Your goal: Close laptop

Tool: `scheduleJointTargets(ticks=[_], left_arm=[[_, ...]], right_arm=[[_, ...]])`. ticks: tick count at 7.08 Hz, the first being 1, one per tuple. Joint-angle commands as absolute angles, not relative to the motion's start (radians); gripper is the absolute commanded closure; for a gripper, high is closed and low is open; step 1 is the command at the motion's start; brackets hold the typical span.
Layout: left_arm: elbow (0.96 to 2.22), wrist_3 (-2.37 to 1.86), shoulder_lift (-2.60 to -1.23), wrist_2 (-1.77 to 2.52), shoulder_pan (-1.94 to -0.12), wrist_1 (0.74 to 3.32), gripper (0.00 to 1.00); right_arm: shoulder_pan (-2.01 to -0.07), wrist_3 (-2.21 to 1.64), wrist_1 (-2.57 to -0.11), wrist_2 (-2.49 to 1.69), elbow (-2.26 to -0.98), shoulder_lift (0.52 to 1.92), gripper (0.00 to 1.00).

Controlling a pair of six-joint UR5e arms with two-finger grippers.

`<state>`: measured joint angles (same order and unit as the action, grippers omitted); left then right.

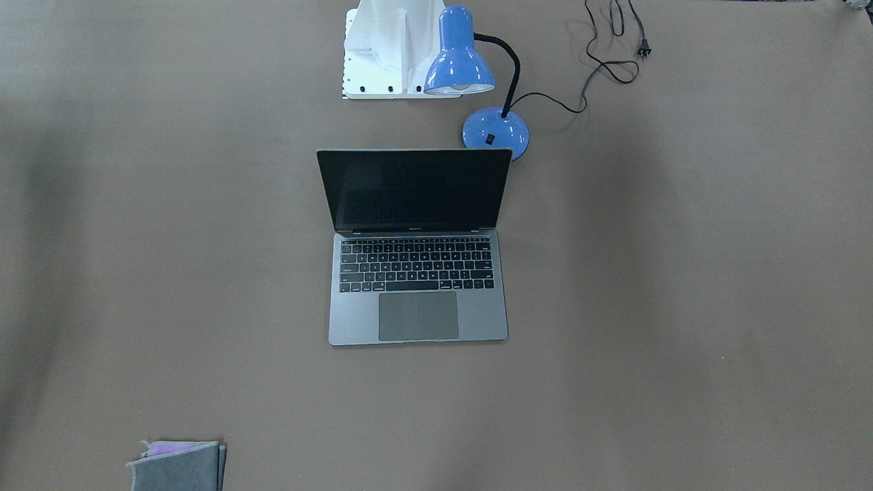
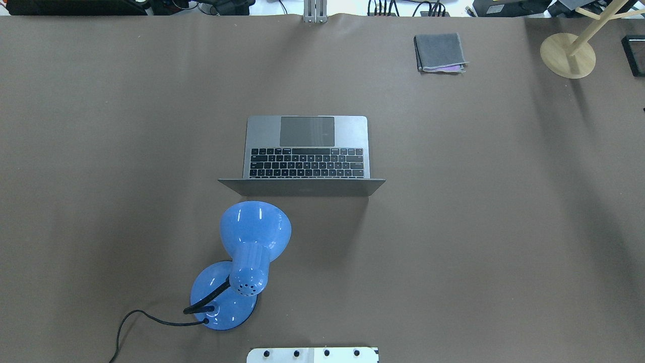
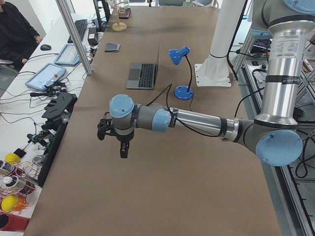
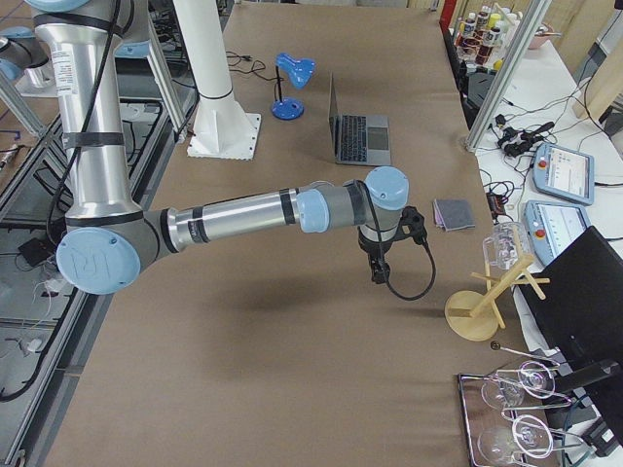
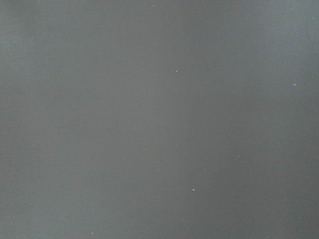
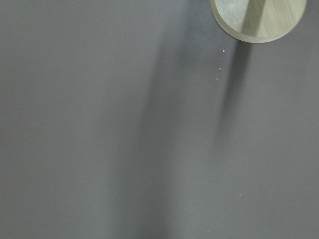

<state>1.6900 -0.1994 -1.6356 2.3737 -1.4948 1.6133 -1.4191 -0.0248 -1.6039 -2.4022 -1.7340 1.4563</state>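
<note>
The laptop lies open at the table's middle, its black screen upright and its keyboard and trackpad bare; it also shows in the overhead view. Neither gripper is near it. My left gripper hangs over bare table far to the laptop's left and shows only in the exterior left view. My right gripper hangs over bare table far to the laptop's right and shows plainly only in the exterior right view. I cannot tell whether either is open or shut. The wrist views show only table surface and, in the right one, the base of the wooden stand.
A blue desk lamp with a black cable stands just behind the laptop's lid, on my left. A folded grey cloth lies at the far right. A wooden stand is at the far right corner. My white base is at the near edge.
</note>
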Motion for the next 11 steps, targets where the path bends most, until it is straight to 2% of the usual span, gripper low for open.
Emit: scheduleJointTargets(ticks=[1, 3, 5, 8, 9, 11], left_arm=[[1.652, -0.207, -1.650, 2.373, -1.381, 1.739, 0.02], [1.626, -0.333, -1.699, 2.378, -1.307, 1.775, 0.02], [1.702, -0.626, -1.713, 2.381, -1.183, 1.820, 0.02], [1.732, -1.114, -1.713, 2.373, -0.956, 2.121, 0.03], [1.765, -1.158, -1.710, 2.369, -0.898, 2.143, 0.03], [1.816, -1.193, -1.721, 2.365, -0.814, 2.143, 0.03]], right_arm=[[-1.326, -0.185, -1.595, -2.463, -1.735, 1.390, 0.00], [-1.218, -0.246, -1.594, -2.490, -1.772, 1.379, 0.00], [-1.140, -0.465, -1.594, -2.490, -1.869, 1.384, 0.00], [-1.017, -0.612, -1.586, -2.490, -1.946, 1.382, 0.03], [-0.964, -0.649, -1.519, -2.503, -1.957, 1.391, 0.02], [-0.791, -0.997, -1.206, -2.453, -1.953, 1.413, 0.02]])
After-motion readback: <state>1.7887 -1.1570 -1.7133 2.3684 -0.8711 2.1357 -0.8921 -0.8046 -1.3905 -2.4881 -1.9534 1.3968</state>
